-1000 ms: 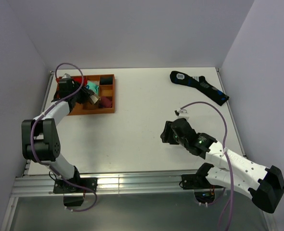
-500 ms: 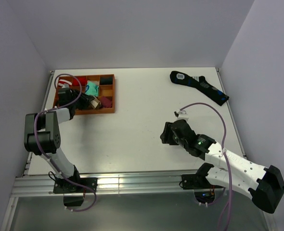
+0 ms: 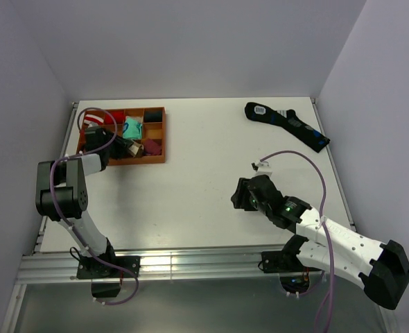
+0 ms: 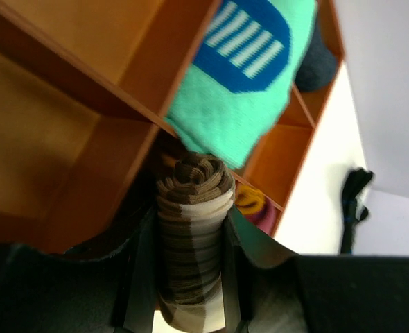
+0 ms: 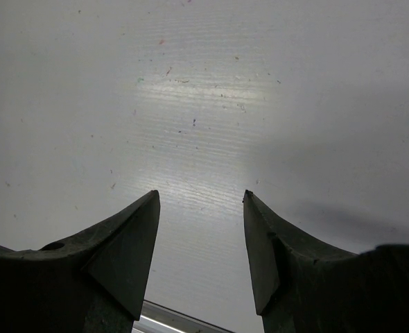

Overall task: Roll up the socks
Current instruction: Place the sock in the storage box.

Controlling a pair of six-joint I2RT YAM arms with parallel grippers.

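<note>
Found left hand (image 4: 190, 216) clenched on the socks (image 4: 193, 263), which were rolled into a brown-and-cream bundle lodged between both fingers, free end jutting past the fingertips toward the orange tray (image 4: 45, 139). Found right hand (image 5: 201, 239) released and empty, jaws apart over bare worktop (image 5: 190, 97).

Judged risks as follows:
- Roll springing loose on release, since nothing but finger pressure appeared to hold the layers.
- Bundle end catching a divider wall (image 4: 132, 158) just ahead of the fingertips and tipping across two compartments.
- Bundle landing on the teal sock bundle (image 4: 249, 90), ahead and to one side of the fingers, should the approach drift that way.

Could not tell which compartment lay directly beneath the fingertips, nor whether the bundle touched the tray. Lost rear of the roll in shadow toward the palm, so tuck of the cuff unconfirmed. Made out only part of a maroon-and-yellow item (image 4: 254, 205) beside one finger. Noted black sock (image 4: 352, 208) well beyond the tray, blurred.
</note>
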